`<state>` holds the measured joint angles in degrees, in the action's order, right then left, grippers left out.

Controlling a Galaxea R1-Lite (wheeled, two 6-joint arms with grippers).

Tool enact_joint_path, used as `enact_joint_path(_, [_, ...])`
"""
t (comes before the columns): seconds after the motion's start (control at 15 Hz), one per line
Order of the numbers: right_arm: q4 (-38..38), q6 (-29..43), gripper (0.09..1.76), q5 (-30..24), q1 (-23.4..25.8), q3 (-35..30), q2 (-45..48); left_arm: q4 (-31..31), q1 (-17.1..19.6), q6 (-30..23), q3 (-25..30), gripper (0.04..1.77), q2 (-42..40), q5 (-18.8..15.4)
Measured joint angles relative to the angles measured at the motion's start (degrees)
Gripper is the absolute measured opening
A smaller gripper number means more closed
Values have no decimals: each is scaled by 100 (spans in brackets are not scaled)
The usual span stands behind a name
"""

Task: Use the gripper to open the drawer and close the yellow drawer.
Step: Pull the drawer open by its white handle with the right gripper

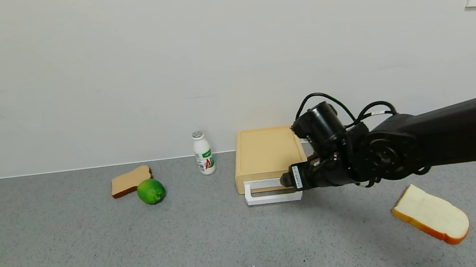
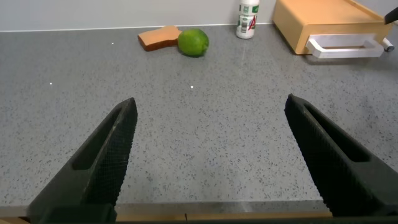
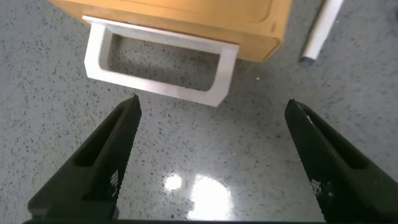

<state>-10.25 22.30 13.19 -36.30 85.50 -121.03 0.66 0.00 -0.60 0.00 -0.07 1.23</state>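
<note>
The pale yellow drawer box point(image 1: 267, 154) stands against the wall, its tray looking pushed in, with its white loop handle point(image 1: 272, 194) facing me. My right gripper point(image 1: 286, 181) is at the handle's right end, just above it. In the right wrist view the right gripper point(image 3: 212, 104) is open and empty over bare table, a little short of the handle point(image 3: 158, 62) and the drawer front point(image 3: 186, 18). My left gripper point(image 2: 211, 102) is open and empty well above the table's near edge, far from the drawer point(image 2: 329, 22); it is out of the head view.
A small white bottle point(image 1: 203, 153) stands left of the drawer. A brown bread slice point(image 1: 130, 180) and a green lime point(image 1: 151, 191) lie farther left. A white bread slice point(image 1: 431, 214) lies under my right arm. The grey table meets a white wall.
</note>
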Motion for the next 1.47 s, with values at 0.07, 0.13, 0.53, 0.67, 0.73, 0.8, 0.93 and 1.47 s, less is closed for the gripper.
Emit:
enact_joint_path(0.07, [0, 94, 170, 72, -74, 99, -171, 0, 0, 0, 0, 172, 0, 0])
enact_joint_path(0.13, [2, 173, 170, 157, -137, 212, -345, -2, 0, 2, 0, 172, 0, 2])
enact_joint_path(0.53, [-5, 619, 171, 445, -280, 696, -948, 0, 0, 0, 0, 172, 0, 2])
enact_joint_path(0.67, [-2, 645, 171, 539, -278, 772, -1017, -2, 0, 2, 0, 172, 0, 2])
enact_joint_path(0.73, [-5, 651, 171, 621, -269, 813, -1058, -2, -2, 2, 0, 172, 0, 2])
enact_joint_path(0.8, [-5, 653, 171, 668, -256, 866, -1102, 0, 0, 0, 0, 172, 0, 2])
enact_joint_path(0.93, [-9, 697, 171, 773, -245, 975, -1186, 0, 0, 2, 0, 172, 0, 2])
enact_joint_path(1.47, [-44, 901, 171, 886, -190, 1251, -1473, -2, 0, 2, 0, 172, 0, 0])
